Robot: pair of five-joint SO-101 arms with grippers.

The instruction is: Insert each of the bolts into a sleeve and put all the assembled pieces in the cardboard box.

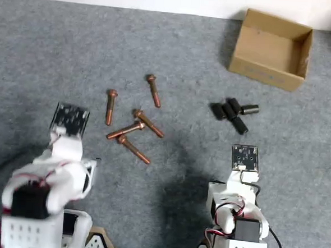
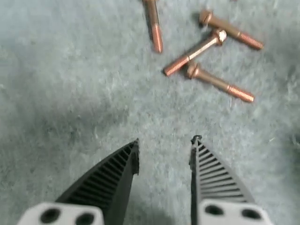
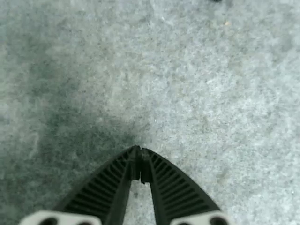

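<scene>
Five copper bolts (image 1: 126, 130) lie loose on the grey surface (image 1: 46, 49), left of centre in the high view. Three of them touch or cross in a group near the left arm (image 1: 61, 168); the other two lie apart, farther from it. A cluster of black sleeves (image 1: 232, 113) lies to the right of the bolts, well apart from them and beyond the right arm (image 1: 236, 204). The cardboard box (image 1: 258, 72) stands at the far right of the surface, opening upward. The left gripper (image 2: 165, 143) is open, jaws spread over bare surface, with the nearest bolts just beyond the fingertips. The right gripper (image 3: 140, 152) is closed, fingertips meeting with nothing between them.
</scene>
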